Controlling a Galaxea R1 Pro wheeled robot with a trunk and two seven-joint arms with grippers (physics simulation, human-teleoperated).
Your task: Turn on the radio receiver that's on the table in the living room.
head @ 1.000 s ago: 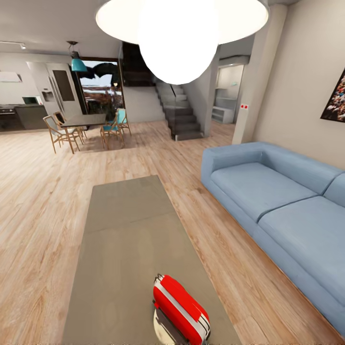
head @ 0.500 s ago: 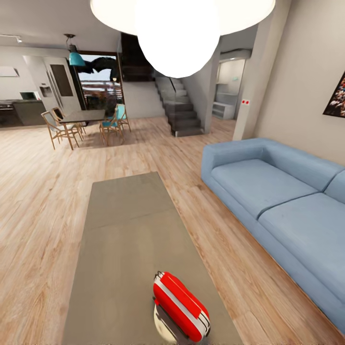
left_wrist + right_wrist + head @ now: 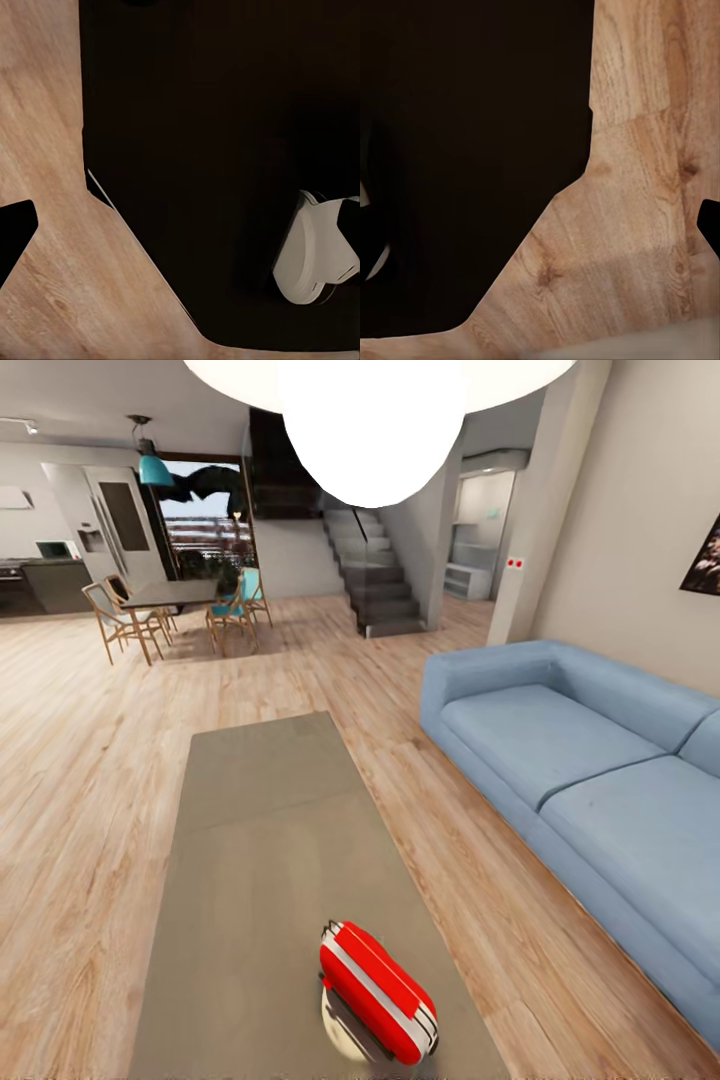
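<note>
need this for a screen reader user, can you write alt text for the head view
A small red radio lies tilted at the near end of a long, low grey-brown table on a wooden floor. A blue sofa runs along the right, with a dining table and chairs, stairs and a large white lamp beyond.

Surface (image 3: 270, 840) near end cut off by frame edge, just past the radio receiver (image 3: 378, 992). Receiver's dial face is hidden. Sofa (image 3: 590, 800) beside the surface is cropped too.

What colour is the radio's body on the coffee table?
Bright red with white-silver trim, clearest in the head view: the radio receiver sits at the near end of the table.
</note>
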